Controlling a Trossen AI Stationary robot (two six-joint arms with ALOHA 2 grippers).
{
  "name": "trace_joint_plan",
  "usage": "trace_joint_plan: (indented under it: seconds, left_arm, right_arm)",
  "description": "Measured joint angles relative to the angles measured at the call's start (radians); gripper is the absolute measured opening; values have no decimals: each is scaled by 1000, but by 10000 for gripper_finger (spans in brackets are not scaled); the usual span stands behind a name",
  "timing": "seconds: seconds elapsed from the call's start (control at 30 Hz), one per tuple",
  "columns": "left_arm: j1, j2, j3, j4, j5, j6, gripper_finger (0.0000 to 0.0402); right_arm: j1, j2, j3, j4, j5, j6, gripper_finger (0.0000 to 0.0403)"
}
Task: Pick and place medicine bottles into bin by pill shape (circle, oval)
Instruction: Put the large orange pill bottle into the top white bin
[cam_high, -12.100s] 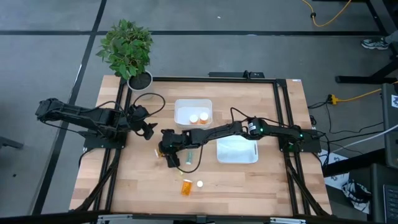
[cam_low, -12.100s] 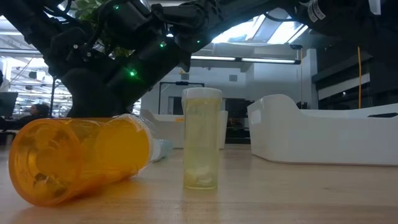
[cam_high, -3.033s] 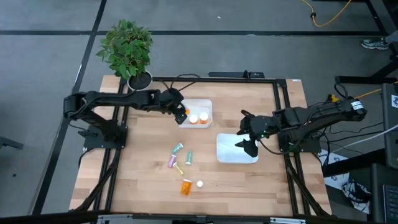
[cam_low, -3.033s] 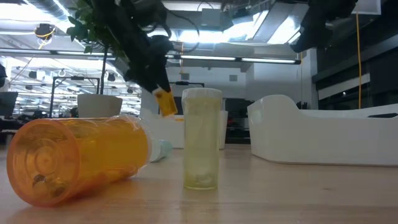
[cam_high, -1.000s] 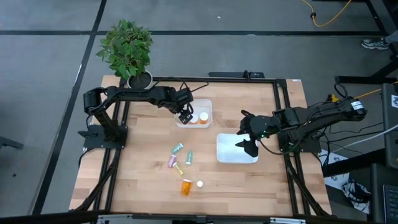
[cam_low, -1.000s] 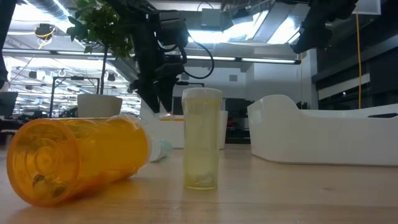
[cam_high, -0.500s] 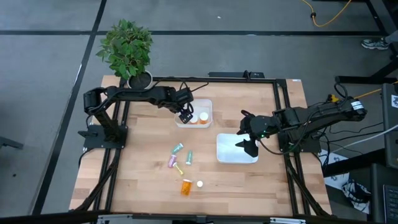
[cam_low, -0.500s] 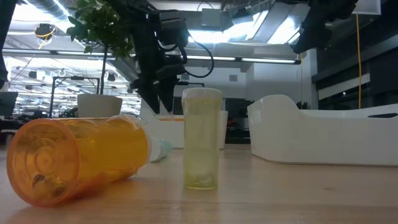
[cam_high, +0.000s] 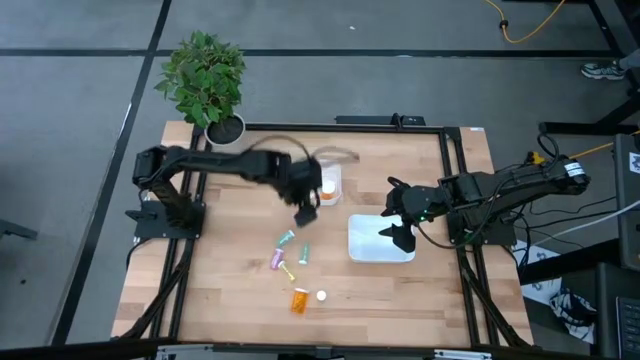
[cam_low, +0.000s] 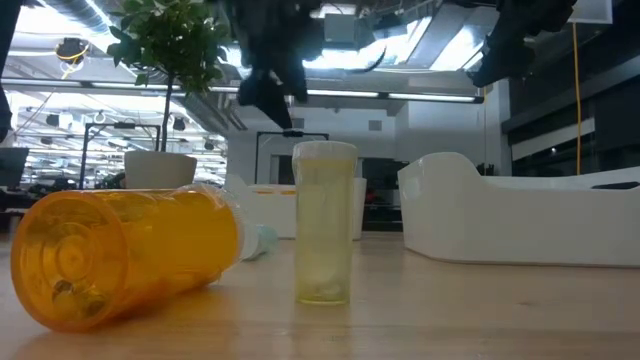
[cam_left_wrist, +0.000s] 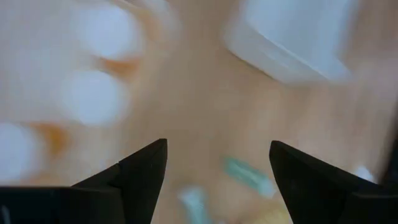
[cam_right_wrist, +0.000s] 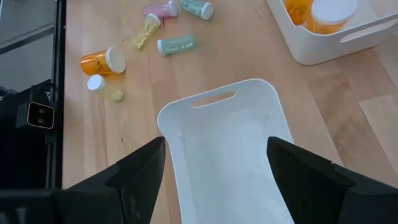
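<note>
- High view: I see my left claw (cam_high: 306, 213) empty, fingers apart, beside the rounded white plastic bin (cam_high: 330, 186).
- Right claw (cam_high: 400, 232) gapes over the second bin (cam_high: 375, 249).
- Translucent cylindrical medicine bottles (cam_high: 292, 256) lie on the wooden surface (cam_high: 230, 290).

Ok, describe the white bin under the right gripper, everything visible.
The white bin is a rounded rectangular tray of smooth plastic with a slot handle cut in one end wall. It sits flat on the wooden table, beside the other bin, apart from it. It looks empty. The open right gripper hovers over it without touching.
</note>
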Motion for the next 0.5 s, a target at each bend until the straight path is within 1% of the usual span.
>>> trace_joint_plan:
  seconds: [0.07, 0.17, 0.3, 0.4, 0.5]
  left_arm:
    - [-72, 0, 0, -25, 13, -29, 275]
    - [-182, 0, 0, -54, -7, -108, 275]
    - [-317, 0, 0, -68, -90, -203, 275]
    - [-397, 0, 0, -71, -149, -241, 275]
    - [-451, 0, 0, -74, -214, -265, 275]
  right_arm:
    - [0, 0, 0, 0, 0, 0, 282]
    - [0, 0, 0, 0, 0, 0, 282]
    - [0, 0, 0, 1, 0, 0, 282]
    - [0, 1, 0, 8, 7, 0, 282]
    - [0, 1, 0, 48, 79, 1, 282]
